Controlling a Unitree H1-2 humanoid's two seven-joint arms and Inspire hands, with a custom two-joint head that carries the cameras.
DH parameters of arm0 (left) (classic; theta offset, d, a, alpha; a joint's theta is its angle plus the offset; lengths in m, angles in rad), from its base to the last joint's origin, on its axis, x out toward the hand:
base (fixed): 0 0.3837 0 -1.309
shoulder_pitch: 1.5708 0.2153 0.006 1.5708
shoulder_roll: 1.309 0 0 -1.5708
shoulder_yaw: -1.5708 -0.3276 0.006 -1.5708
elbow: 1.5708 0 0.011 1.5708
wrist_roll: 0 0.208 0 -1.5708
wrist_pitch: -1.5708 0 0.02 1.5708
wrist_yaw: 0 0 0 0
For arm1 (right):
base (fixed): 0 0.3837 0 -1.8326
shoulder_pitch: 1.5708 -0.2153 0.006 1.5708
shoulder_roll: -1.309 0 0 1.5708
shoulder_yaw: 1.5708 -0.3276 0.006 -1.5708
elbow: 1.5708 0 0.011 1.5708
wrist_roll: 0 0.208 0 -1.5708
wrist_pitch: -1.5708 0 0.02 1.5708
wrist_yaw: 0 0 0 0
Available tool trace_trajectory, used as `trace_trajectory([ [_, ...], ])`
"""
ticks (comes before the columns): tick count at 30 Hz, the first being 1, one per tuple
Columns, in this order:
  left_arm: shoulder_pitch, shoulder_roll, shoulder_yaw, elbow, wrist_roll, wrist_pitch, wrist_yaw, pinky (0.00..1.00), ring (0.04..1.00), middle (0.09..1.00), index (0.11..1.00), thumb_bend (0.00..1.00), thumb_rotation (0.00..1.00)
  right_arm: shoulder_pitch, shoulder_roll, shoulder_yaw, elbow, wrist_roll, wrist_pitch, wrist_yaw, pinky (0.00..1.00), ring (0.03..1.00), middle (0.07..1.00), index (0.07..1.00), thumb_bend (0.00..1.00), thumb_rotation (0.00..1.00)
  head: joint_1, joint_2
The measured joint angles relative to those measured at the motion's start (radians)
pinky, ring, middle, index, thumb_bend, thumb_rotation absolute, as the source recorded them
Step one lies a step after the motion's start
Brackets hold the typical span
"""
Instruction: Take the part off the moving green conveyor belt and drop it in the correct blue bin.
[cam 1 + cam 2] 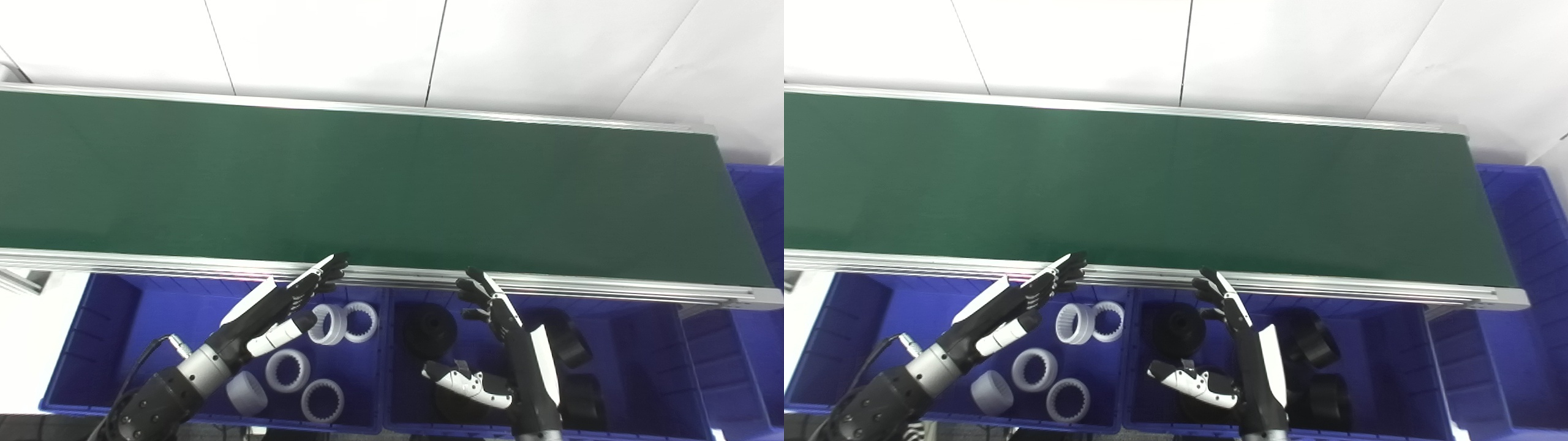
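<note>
Both hands (275, 309) (499, 318) spread — over blue bins (122, 318).

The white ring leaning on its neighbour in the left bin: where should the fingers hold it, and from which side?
Judged from its pose: the tilted white ring stands on edge against the flat ring, toothed bore facing sideways. Come from above; pinch its upper rim, thumb in the bore. The open left hand hovers closest.
</note>
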State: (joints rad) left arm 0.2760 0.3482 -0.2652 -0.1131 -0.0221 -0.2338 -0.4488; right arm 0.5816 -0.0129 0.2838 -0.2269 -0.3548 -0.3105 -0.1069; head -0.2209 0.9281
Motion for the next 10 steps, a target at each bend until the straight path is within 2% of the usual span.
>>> trace_trajectory([
  [5,0.015,-0.009,-0.002,-0.005,-0.029,-0.009,-0.005,0.96,0.987,0.988,0.963,0.76,0.88,0.0,0.0,-0.004,0.001,0.0,0.0,0.002,0.7,0.794,0.819,0.887,0.79,0.41,-0.006,-0.014],
  [8,0.019,-0.012,-0.004,0.001,-0.05,-0.012,-0.017,0.99,0.997,0.988,0.96,0.74,0.81,0.0,0.0,-0.005,0.003,0.0,0.0,0.003,0.71,0.797,0.818,0.887,0.8,0.4,-0.012,-0.028],
  [10,0.019,-0.012,-0.003,0.017,-0.073,-0.014,-0.028,0.99,1.0,0.988,0.95,0.72,0.74,0.001,0.0,-0.004,0.005,0.0,0.0,0.003,0.71,0.799,0.818,0.886,0.8,0.41,-0.014,-0.032],
])
